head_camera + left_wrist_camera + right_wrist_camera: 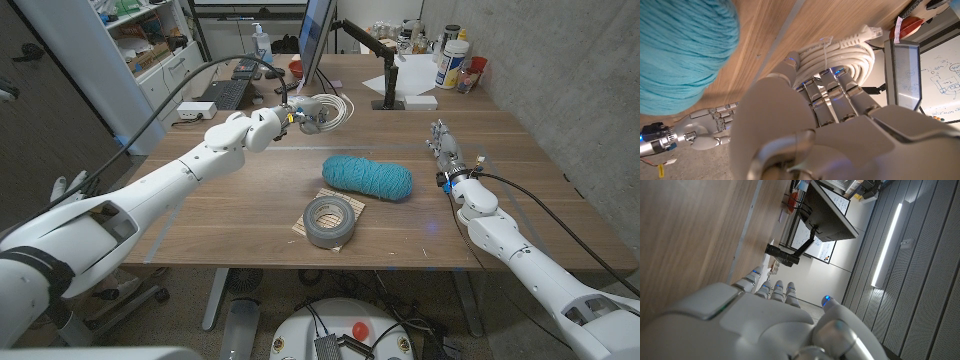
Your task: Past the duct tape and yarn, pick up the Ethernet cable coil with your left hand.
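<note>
So my left hand (pixel 300 116) was stretched way out over the far part of the wooden table (pixel 250 215), past both the teal yarn skein (pixel 367 178) and the grey duct tape roll (pixel 331 220). It had its fingers (pixel 827 100) wrapped around the white Ethernet cable coil (pixel 335 108), gripping it on its left side. From the left wrist camera the coil (pixel 840 57) was bundled with a thin zip tie and had a clear plug sticking out one end. I honestly couldn't tell whether the coil was lifted off the wood or touching it.

The yarn sat about mid-table, and the tape roll lay flat just in front of it, closer to me, on a small square mat (pixel 300 228). The two were near each other but apart.

My right hand (pixel 443 148) was off on the right side of the table, well apart from everything, fingers straight and pointing away from me, holding nothing. In the right wrist view the fingers (pixel 775 291) looked extended side by side.

A monitor (pixel 318 40) stood at the far edge just behind the coil, with a keyboard (pixel 228 93) to its left.
</note>
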Controlling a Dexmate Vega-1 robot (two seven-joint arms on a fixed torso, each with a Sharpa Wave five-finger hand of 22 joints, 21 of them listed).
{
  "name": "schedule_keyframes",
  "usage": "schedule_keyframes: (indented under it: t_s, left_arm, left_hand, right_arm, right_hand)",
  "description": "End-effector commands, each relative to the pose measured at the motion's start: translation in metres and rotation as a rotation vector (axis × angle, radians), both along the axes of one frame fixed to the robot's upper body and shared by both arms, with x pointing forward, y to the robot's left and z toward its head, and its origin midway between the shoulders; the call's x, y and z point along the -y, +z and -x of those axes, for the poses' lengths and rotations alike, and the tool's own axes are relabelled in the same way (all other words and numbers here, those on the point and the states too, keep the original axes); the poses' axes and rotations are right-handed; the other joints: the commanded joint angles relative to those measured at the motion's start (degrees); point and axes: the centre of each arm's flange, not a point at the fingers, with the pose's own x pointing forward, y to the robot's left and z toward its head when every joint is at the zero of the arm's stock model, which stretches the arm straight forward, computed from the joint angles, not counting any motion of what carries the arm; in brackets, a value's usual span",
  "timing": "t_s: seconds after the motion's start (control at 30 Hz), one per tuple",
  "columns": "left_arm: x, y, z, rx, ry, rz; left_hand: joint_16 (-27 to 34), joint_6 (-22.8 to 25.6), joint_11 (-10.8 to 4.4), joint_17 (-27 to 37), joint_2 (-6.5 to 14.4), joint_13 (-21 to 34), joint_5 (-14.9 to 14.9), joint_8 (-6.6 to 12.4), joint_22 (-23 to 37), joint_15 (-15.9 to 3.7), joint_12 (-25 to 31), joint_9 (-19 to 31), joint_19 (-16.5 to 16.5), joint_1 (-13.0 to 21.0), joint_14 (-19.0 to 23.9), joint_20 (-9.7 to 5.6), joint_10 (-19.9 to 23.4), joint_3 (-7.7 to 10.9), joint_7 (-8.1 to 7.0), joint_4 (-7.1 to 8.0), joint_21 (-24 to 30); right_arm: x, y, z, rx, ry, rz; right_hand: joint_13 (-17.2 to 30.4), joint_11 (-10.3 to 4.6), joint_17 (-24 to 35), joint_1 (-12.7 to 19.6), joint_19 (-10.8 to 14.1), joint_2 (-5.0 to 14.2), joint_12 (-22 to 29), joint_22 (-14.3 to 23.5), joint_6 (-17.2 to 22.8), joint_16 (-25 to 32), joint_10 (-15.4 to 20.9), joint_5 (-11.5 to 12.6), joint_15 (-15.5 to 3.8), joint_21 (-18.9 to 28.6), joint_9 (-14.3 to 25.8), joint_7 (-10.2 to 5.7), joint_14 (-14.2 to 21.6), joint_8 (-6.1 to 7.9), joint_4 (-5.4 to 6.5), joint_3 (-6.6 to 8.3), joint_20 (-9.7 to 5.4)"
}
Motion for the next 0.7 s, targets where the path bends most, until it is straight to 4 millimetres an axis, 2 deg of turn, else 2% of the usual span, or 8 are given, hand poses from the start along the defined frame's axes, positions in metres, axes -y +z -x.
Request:
schedule_keyframes:
  t_s: [0.03, 0.7]
  left_arm:
    - [0.0024, 0.0052, 0.0062, 0.008, 0.005, -0.001]
    - [0.0064, 0.0108, 0.0145, 0.025, 0.002, -0.004]
  left_hand:
    - [-0.18, 0.76, -1.83, 0.35, 6.71, 0.31, 0.47, 1.6, -0.01, -7.6, 3.39, 2.45, -0.27, 6.1, 0.44, -0.24, 2.17, 1.05, -1.23, 0.95, 0.4]
    - [-0.81, 0.67, -2.04, 0.93, 6.71, 0.1, 0.48, 2.05, -0.25, -7.56, 3.8, 2.21, -0.58, 6.01, 0.66, -0.21, 1.88, 1.06, -1.12, 0.98, 1.2]
  right_arm:
    - [-0.0015, -0.0001, -0.0007, -0.002, 0.005, 0.006]
    - [-0.0013, 0.0004, -0.0002, -0.001, 0.002, 0.004]
  right_hand:
    - [0.17, -0.05, 0.17, -0.29, -0.26, 4.68, -0.1, 0.22, 0.48, 0.42, -0.3, -0.21, -2.21, 0.18, 0.3, -0.19, -0.36, 0.2, -0.16, 0.47, 0.04]
    - [0.17, -0.07, 0.18, -0.3, -0.29, 4.66, -0.1, 0.22, 0.53, 0.43, -0.3, -0.22, -2.16, 0.18, 0.3, -0.17, -0.35, 0.17, -0.16, 0.48, 0.05]
